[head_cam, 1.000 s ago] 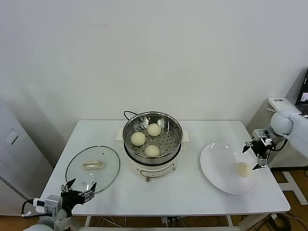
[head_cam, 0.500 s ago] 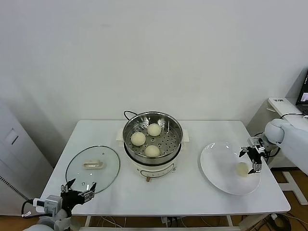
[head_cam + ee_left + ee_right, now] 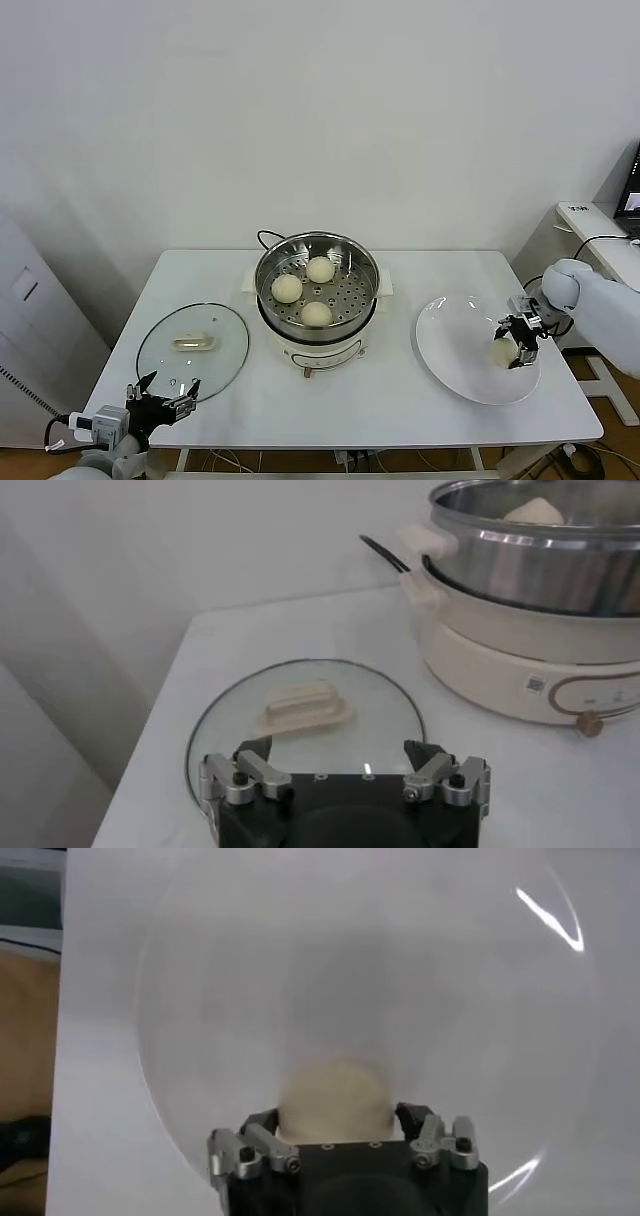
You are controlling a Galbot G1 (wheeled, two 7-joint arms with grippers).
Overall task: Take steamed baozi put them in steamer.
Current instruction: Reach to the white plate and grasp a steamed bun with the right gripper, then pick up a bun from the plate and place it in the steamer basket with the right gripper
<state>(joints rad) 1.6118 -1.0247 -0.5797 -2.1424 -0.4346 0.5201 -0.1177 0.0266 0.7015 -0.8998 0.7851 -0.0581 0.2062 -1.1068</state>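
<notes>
The steamer (image 3: 318,238), a shiny steel pot on a white base, stands mid-table and holds three cream baozi (image 3: 320,269) (image 3: 287,288) (image 3: 317,314) on its perforated tray. A fourth baozi (image 3: 499,352) lies on the white plate (image 3: 450,345) at the right. My right gripper (image 3: 510,346) is down over that baozi, open, with a finger on either side of it. In the right wrist view the baozi (image 3: 333,1096) sits between the spread jaws of the right gripper (image 3: 335,1126). My left gripper (image 3: 163,390) is parked open at the front-left table edge.
The glass lid (image 3: 193,350) with a cream handle lies flat left of the steamer, just beyond my left gripper (image 3: 345,765) in the left wrist view (image 3: 300,705). A black cord runs behind the steamer (image 3: 530,575). The right table edge is close behind the plate (image 3: 350,968).
My right gripper has come down and in from the plate's right rim onto the baozi, which now sits between its fingers. The left arm has not moved.
</notes>
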